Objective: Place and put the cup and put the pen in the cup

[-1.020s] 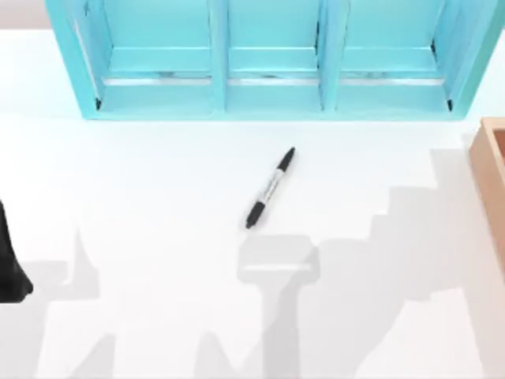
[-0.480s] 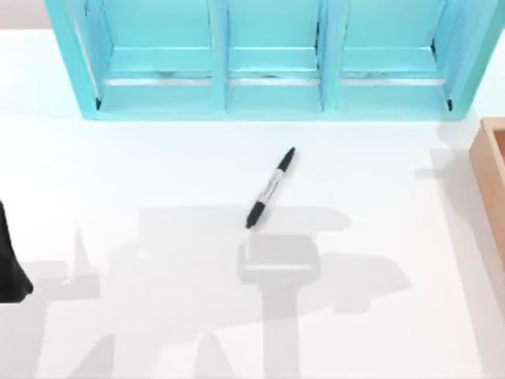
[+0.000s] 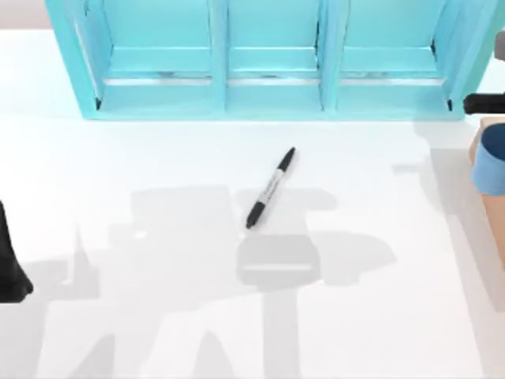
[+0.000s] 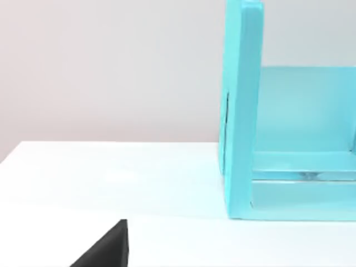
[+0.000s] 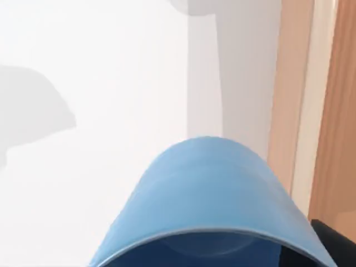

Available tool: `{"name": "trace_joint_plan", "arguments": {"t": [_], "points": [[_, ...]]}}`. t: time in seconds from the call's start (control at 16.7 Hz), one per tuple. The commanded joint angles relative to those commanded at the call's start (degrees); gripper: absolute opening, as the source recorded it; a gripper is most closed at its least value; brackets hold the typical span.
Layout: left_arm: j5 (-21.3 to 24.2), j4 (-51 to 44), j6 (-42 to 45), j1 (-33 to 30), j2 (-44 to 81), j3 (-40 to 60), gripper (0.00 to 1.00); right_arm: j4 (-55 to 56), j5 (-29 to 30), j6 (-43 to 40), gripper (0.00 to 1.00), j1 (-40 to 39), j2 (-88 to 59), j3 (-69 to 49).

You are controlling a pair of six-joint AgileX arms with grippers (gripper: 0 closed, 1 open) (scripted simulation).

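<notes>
Since the earlier frames the cup [image 3: 491, 167] has come into the top view at the 3 o'clock edge, with a dark piece of the right gripper [image 3: 483, 103] just above it toward 2 o'clock; half a second back neither was there, and the shadows on the table [image 3: 158, 316] have shifted too. Left to right: left arm parked at the 9 o'clock edge, a black bit of it low at the left border, fingers not visible, so cannot tell. The pen [image 3: 271, 188] lies flat near centre, untouched, slanted with one end toward 1 o'clock and the other toward 7; slim black body, pale label mid-barrel. Teal shelf [image 3: 268, 71] runs across 12 o'clock. Wooden box [image 3: 491, 134] sits at the right edge, the cup over it. In the right wrist view the cup [image 5: 206, 206] looms close to the camera, plain blue, round, open mouth toward the lens, so the right gripper seems to be carrying it, though the fingers aren't clearly seen. Judgement: cup being brought in for placing; pen step not yet begun.
</notes>
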State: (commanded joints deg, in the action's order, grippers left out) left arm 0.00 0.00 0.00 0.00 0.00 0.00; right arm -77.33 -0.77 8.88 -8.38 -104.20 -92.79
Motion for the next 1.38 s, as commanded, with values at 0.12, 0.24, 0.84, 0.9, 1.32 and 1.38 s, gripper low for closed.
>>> {"name": "trace_joint_plan", "arguments": {"t": [0.12, 0.24, 0.84, 0.9, 1.32, 1.38], "points": [[0.0, 0.0, 0.0, 0.0, 0.0, 0.0, 1.00, 5.5, -0.5, 3.3, 0.00, -3.1, -3.6, 0.6], [0.0, 0.0, 0.0, 0.0, 0.0, 0.0, 1.00, 10.4, -0.9, 6.4, 0.00, -5.9, -6.8, 1.2], [0.0, 0.0, 0.0, 0.0, 0.0, 0.0, 1.00, 16.8, -1.2, 9.0, 0.00, -8.5, -10.1, 3.6], [0.0, 0.0, 0.0, 0.0, 0.0, 0.0, 1.00, 18.3, -1.2, 9.2, 0.00, -8.7, -10.7, 4.7], [0.0, 0.0, 0.0, 0.0, 0.0, 0.0, 1.00, 22.3, -1.1, 9.8, 0.00, -9.2, -12.2, 7.2], [0.0, 0.0, 0.0, 0.0, 0.0, 0.0, 1.00, 22.3, -1.1, 9.8, 0.08, -9.2, -12.2, 7.2]]}}
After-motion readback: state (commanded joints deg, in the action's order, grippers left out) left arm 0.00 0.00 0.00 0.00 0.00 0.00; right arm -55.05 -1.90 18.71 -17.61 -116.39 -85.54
